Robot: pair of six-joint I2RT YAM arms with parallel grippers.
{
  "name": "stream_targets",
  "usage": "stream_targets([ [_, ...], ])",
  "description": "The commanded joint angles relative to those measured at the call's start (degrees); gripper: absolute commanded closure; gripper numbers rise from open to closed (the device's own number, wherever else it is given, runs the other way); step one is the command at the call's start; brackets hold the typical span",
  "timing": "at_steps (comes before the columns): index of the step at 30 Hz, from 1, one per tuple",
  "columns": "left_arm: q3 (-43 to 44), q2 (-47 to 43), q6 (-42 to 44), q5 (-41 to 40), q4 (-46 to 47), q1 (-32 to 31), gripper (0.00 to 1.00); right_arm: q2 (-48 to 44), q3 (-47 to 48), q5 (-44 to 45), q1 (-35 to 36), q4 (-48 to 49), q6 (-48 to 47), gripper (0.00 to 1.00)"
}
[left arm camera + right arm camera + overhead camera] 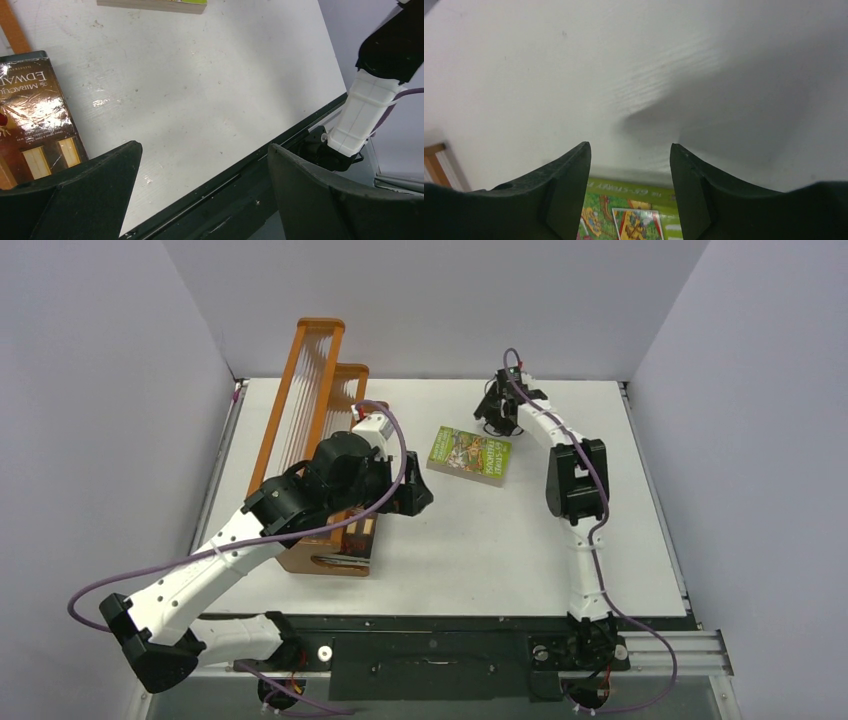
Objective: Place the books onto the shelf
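A bright green illustrated book (469,454) lies flat on the white table, right of the orange-brown wooden shelf (318,390). My right gripper (492,418) hovers at the book's far right corner. In the right wrist view it (629,146) is open, with the green cover (634,215) below and nothing between the fingertips. My left gripper (415,495) is beside the shelf's near end. It (204,147) stands wide open and empty. A dark brown book (35,115) rests next to the shelf's wood (12,30). The green book's edge (152,5) shows at the top.
The left arm's forearm (335,465) hangs over the shelf and hides part of it. The black rail (430,625) runs along the table's near edge. Grey walls close in the table on three sides. The right arm (370,110) shows in the left wrist view.
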Motion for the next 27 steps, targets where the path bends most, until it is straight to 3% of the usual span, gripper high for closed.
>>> stream_targets([
  [1, -0.8, 0.1, -1.4, -1.5, 2.6, -0.3, 0.04, -6.0, -9.6, -6.2, 2.2, 1.5, -0.6, 0.45],
  [7, -8.7, 7.8, -4.7, 1.7, 11.4, 0.7, 0.04, -23.4, -50.5, -15.3, 3.9, 25.4, 3.2, 0.45],
  [10, -10.0, 12.7, -6.6, 4.3, 14.2, 1.0, 0.04, -32.7, -64.7, -17.6, 4.3, 36.0, 6.3, 0.45],
  [13, -9.4, 18.3, -7.6, 5.1, 16.3, 1.5, 0.04, -40.4, -78.5, -18.9, 5.6, 40.4, 6.8, 0.45],
  [20, 0.1, 32.6, -4.8, 6.3, 15.6, 3.9, 0.03, -58.7, -91.3, -11.5, 6.3, 36.5, 5.4, 0.45],
  [25, 8.4, 41.3, -5.7, 3.4, 14.8, 5.5, 0.00, -66.3, -92.8, -8.7, 1.8, 34.3, 4.6, 0.45],
  [27, 11.5, 44.5, -7.2, 0.0, 12.7, 6.7, 0.07, -67.4, -92.0, -8.7, 1.0, 33.0, 3.8, 0.45],
])
